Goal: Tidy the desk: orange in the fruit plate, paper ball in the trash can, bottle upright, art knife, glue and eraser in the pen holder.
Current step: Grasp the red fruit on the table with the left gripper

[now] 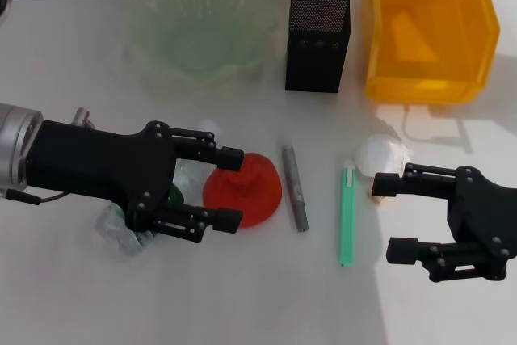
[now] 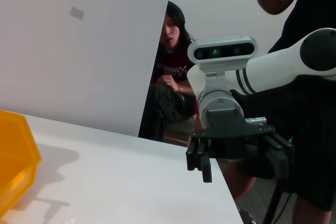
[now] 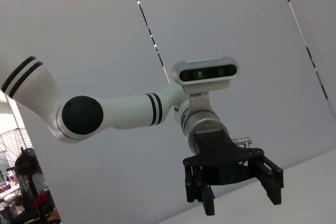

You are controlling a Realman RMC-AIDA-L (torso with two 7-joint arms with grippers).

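Observation:
The red-orange orange (image 1: 249, 191) lies mid-table. My left gripper (image 1: 229, 189) is open, its two fingers reaching past the orange's near and far sides. Under that hand the clear bottle (image 1: 121, 232) lies on its side, mostly hidden. My right gripper (image 1: 388, 217) is open, just in front of the white paper ball (image 1: 381, 153). The green glue (image 1: 347, 214) and the grey art knife (image 1: 295, 187) lie between the two hands. At the back stand the pale green fruit plate (image 1: 139, 15), the black mesh pen holder (image 1: 317, 40) and the yellow-orange trash can (image 1: 472, 34). The eraser is out of view.
The left wrist view shows a corner of the trash can (image 2: 13, 161), the table's side edge (image 2: 223, 182) and two people (image 2: 170, 87) just beyond it. A wall runs behind the table.

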